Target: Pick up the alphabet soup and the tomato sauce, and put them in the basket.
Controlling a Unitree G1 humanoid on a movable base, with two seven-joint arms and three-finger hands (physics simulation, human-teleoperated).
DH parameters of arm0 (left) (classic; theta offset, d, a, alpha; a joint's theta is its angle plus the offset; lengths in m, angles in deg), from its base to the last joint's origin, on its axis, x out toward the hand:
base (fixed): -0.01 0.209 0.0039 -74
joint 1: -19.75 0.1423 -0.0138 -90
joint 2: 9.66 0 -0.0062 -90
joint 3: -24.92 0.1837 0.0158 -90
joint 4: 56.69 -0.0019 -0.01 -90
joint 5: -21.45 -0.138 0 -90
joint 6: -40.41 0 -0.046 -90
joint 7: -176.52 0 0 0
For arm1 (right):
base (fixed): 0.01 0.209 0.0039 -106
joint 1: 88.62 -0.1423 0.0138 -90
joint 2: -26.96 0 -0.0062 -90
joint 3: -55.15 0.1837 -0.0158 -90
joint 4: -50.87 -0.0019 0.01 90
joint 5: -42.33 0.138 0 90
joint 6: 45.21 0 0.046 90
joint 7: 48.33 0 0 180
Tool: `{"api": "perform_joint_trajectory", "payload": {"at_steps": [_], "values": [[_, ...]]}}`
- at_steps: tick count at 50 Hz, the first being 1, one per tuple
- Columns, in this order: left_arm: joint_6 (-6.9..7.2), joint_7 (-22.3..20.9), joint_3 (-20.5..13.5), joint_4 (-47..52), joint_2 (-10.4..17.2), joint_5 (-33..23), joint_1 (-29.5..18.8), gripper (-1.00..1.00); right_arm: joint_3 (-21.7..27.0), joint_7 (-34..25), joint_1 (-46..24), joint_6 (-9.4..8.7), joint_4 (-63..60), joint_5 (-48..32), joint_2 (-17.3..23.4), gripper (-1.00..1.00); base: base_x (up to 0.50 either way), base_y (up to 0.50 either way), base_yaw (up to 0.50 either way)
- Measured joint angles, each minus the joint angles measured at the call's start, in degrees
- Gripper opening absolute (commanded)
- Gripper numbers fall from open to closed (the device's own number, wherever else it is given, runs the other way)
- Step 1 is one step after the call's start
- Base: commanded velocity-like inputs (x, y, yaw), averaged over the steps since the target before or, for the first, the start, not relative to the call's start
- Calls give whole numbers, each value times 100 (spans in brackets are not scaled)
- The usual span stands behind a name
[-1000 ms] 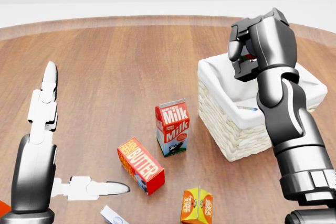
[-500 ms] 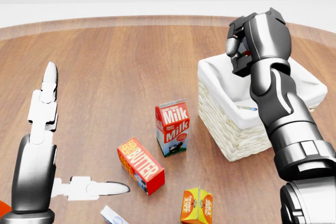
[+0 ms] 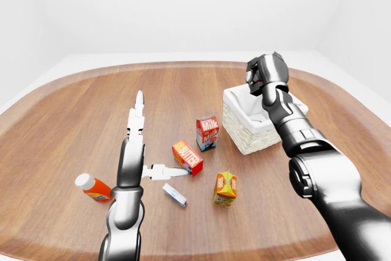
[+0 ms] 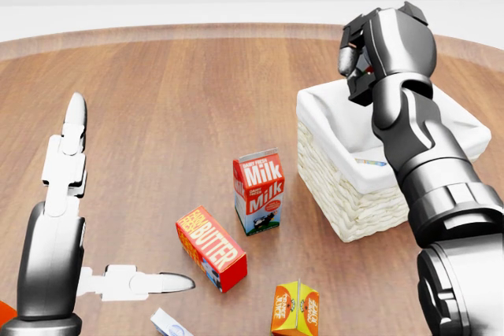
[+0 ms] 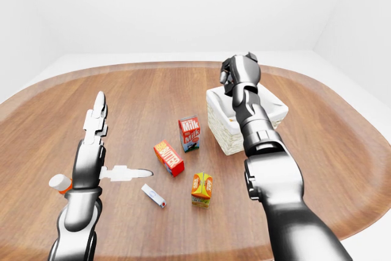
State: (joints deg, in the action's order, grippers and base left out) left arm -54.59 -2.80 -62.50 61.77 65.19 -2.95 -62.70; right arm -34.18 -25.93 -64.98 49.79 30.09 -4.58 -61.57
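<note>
Risen slightly above the white-lined wicker basket (image 4: 354,194), right hand (image 4: 364,64) curled around a small red item, ready to drop; left hand (image 4: 75,218) spread, idle.

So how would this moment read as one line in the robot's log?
right hand: shut on small red item, above white-lined wicker basket | left hand: open, empty | red-and-white milk carton: upright on table
</note>
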Motion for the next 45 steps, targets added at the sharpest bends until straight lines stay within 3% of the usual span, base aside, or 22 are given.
{"api": "perform_joint_trajectory", "payload": {"at_steps": [18, 45], "values": [[0, 0, 2, -9, -3, -4, -5, 100, -186, 319, -160, -16, 455, -660, 9, -100, 0, 0, 0], [0, -3, -1, -6, -2, 0, -25, 100, -243, 649, -4, -254, 706, -1444, -24, -100, 0, 0, 0]]}}
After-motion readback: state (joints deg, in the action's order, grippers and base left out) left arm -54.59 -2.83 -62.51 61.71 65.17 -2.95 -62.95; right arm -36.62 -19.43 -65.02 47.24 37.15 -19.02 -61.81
